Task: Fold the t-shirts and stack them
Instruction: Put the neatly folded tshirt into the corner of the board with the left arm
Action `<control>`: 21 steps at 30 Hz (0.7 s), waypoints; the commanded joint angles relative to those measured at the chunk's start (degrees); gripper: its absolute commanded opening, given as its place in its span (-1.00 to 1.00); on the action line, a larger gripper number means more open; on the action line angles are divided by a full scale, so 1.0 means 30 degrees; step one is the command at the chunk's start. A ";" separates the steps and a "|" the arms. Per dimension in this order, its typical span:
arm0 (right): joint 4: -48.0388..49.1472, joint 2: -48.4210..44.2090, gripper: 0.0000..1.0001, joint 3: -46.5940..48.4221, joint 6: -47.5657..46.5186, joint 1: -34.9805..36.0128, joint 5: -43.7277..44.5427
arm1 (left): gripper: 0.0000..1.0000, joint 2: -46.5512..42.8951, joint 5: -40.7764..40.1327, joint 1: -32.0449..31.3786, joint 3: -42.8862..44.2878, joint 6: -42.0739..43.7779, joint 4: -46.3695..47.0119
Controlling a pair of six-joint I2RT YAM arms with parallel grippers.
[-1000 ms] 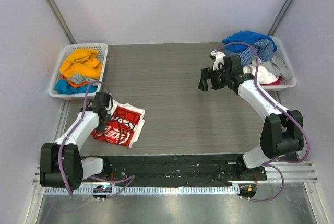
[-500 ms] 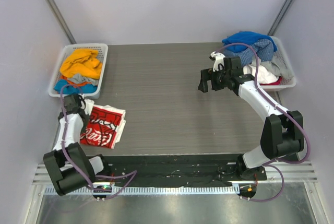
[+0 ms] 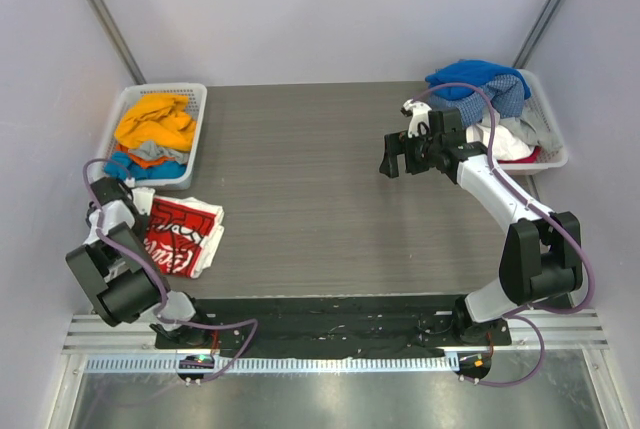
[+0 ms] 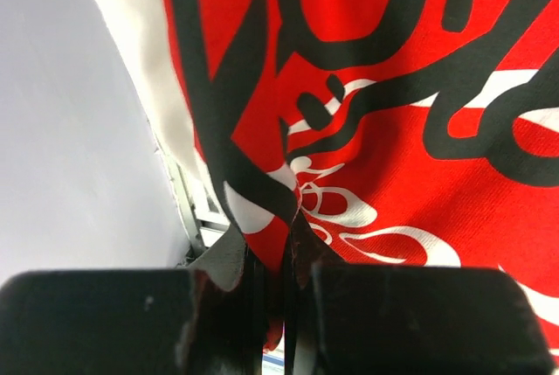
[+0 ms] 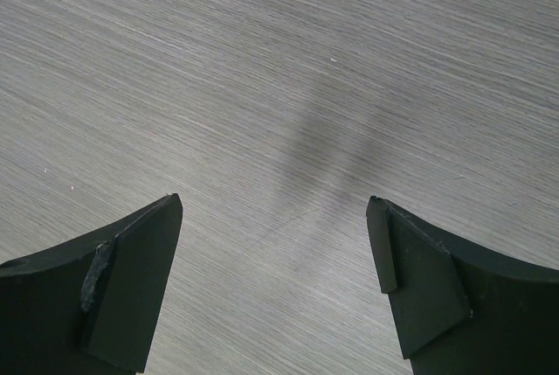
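At the near left edge of the table (image 3: 330, 199), seen from above, my left gripper (image 3: 138, 213) sits against the left side of the white t-shirt with the red logo (image 3: 183, 237). This t-shirt lies folded into a compact packet, print uppermost, just in front of the left basket (image 3: 199, 134). That basket holds an orange t-shirt (image 3: 155, 121) on top of blue cloth (image 3: 125, 166). My left arm is bent back tightly toward its base. My right gripper (image 3: 398, 162) hangs above the far right part of the table, well apart from the folded t-shirt and near the right basket (image 3: 558, 139). There, a blue t-shirt (image 3: 470, 77) and a blue-checked t-shirt (image 3: 512, 97) are heaped over pale garments. In the left wrist view, my fingers (image 4: 236, 261) are clenched together on a pinched fold of the logo t-shirt. Red cloth with black and white print fills most of the view, a white band of fabric runs along its left side, and a pale wall lies beyond. In the right wrist view, my fingers (image 5: 131, 279) are spread wide and released. Only the grey wood-grain table surface shows between them, with a soft shadow across it. The right gripper holds no cloth.
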 commanded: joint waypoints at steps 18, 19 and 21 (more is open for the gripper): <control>0.0530 -0.0467 0.91 -0.0147 -0.0227 -0.0028 -0.0424 | -1.00 0.1388 0.0196 0.3376 0.1710 0.2634 0.1565; 0.0530 -0.0467 0.91 -0.0147 -0.0256 -0.0027 -0.0424 | -1.00 0.1359 0.0138 0.3464 0.1652 0.2721 0.1625; 0.0530 -0.0467 0.91 -0.0177 -0.0285 -0.0028 -0.0423 | -1.00 0.1329 0.0079 0.3697 0.1593 0.2985 0.1626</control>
